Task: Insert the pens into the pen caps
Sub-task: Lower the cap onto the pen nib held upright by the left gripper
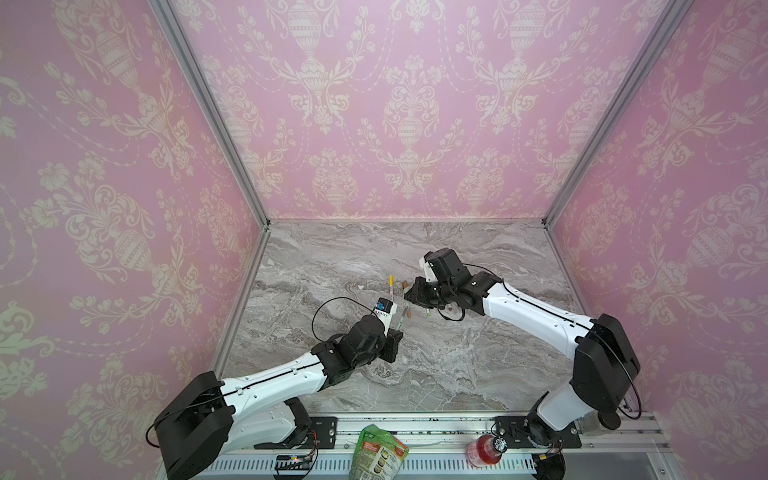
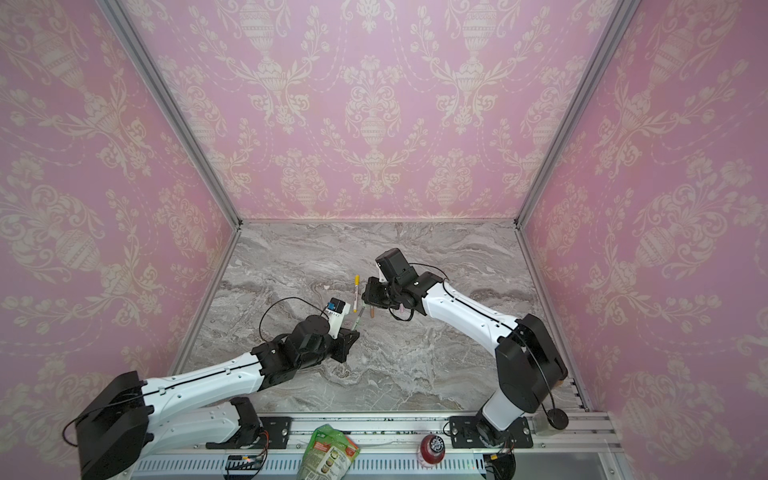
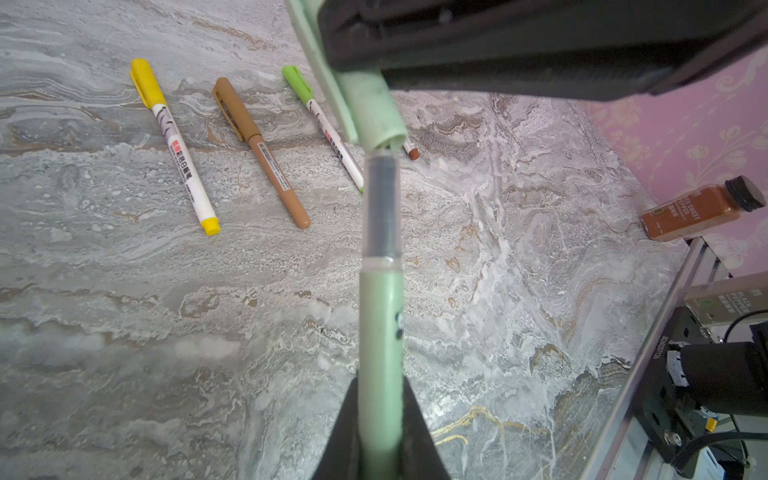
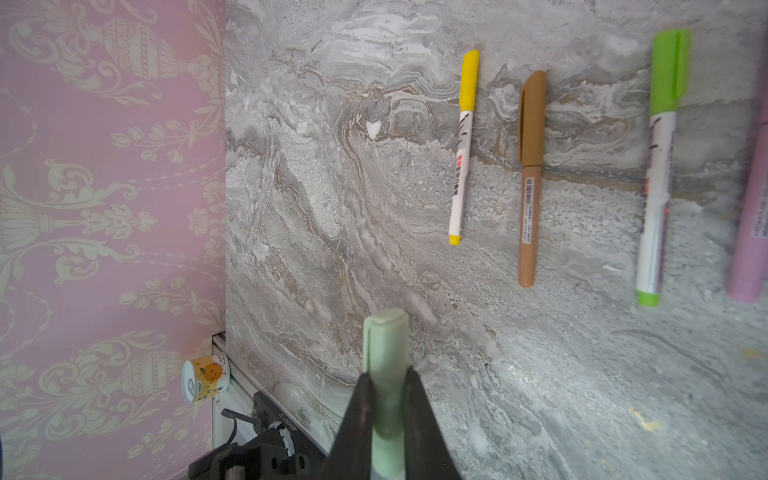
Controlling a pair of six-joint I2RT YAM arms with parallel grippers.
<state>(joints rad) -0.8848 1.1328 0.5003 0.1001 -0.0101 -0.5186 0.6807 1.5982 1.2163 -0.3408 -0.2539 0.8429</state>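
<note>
My left gripper (image 3: pixel 380 382) is shut on a pale green pen (image 3: pixel 380 332), whose dark front section points away from the jaws. My right gripper (image 4: pixel 388 378) is shut on a pale green pen cap (image 4: pixel 386 345). In the left wrist view the pen's front end meets the open mouth of that cap (image 3: pixel 374 112), and the point itself is hidden inside. In a top view the two grippers face each other mid-table, left gripper (image 1: pixel 395 343) below right gripper (image 1: pixel 411 295), with the pen (image 1: pixel 402 318) between them.
Capped pens lie side by side on the marble: yellow-capped (image 3: pixel 174 145), tan (image 3: pixel 262 153), lime-capped (image 3: pixel 324 124), pink (image 4: pixel 752 216), and one with a brown end (image 3: pixel 412 153). A spice bottle (image 3: pixel 698 212) and a small can (image 4: pixel 205 378) lie at the table's edges.
</note>
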